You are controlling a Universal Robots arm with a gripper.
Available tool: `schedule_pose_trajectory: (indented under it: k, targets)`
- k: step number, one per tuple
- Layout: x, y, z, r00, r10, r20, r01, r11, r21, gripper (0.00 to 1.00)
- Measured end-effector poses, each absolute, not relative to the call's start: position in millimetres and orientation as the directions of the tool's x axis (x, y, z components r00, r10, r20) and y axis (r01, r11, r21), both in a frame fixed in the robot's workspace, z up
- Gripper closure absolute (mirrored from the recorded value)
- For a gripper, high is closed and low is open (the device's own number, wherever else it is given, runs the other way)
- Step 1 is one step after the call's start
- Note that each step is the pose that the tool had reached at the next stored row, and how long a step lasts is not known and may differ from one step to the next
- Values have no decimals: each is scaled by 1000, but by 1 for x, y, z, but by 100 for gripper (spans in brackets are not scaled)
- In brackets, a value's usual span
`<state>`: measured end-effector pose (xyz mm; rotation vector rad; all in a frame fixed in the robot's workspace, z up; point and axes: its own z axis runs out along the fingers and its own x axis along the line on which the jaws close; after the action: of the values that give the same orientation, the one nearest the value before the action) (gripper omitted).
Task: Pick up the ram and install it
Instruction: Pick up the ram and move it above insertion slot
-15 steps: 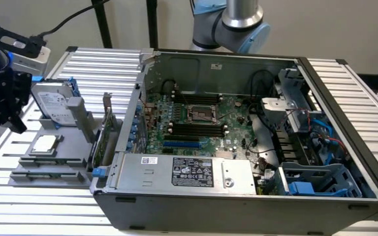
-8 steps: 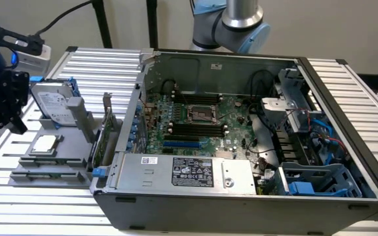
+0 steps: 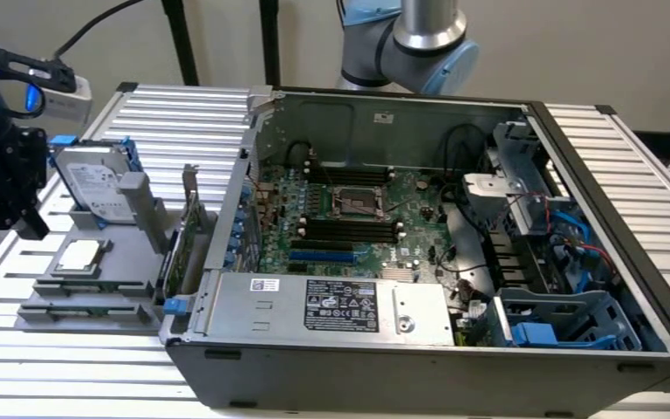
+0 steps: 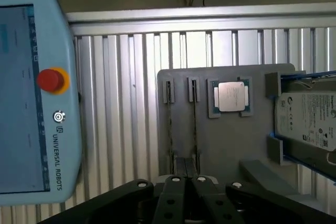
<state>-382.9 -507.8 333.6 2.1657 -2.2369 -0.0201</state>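
Two ram sticks (image 4: 170, 124) stand on edge, side by side, in the slots of a grey parts tray (image 4: 220, 145). In the exterior view the same ram sticks (image 3: 79, 288) sit at the near end of the tray (image 3: 91, 325), at that view's left. My gripper (image 4: 186, 178) is shut with nothing between its fingers; it hovers above the tray, close to one end of the sticks. From outside, the black gripper (image 3: 21, 223) hangs at the far left, above the tray's edge. The open computer case (image 3: 428, 349) shows the motherboard's black memory slots (image 3: 347, 231).
A silver processor chip (image 4: 231, 97) and a hard drive (image 4: 307, 119) share the tray. An upright expansion card (image 3: 186, 236) stands between tray and case. A teach pendant (image 4: 31, 98) lies on the ribbed aluminium table (image 4: 126, 103). The arm's grey column (image 3: 422, 35) rises behind the case.
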Motion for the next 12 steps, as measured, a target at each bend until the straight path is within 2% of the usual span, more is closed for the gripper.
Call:
schedule_pose_trajectory:
  k: [9,10,11,12]
  targets:
    - [-380,-509,333,-31,-999,11,-999,31,30,89]
    - [-380,-509,333,-31,-999,11,-999,31,30,88]
    - [-380,-509,333,-31,-999,11,-999,31,30,83]
    - [-380,-510,333,-31,-999,11,-999,31,30,83]
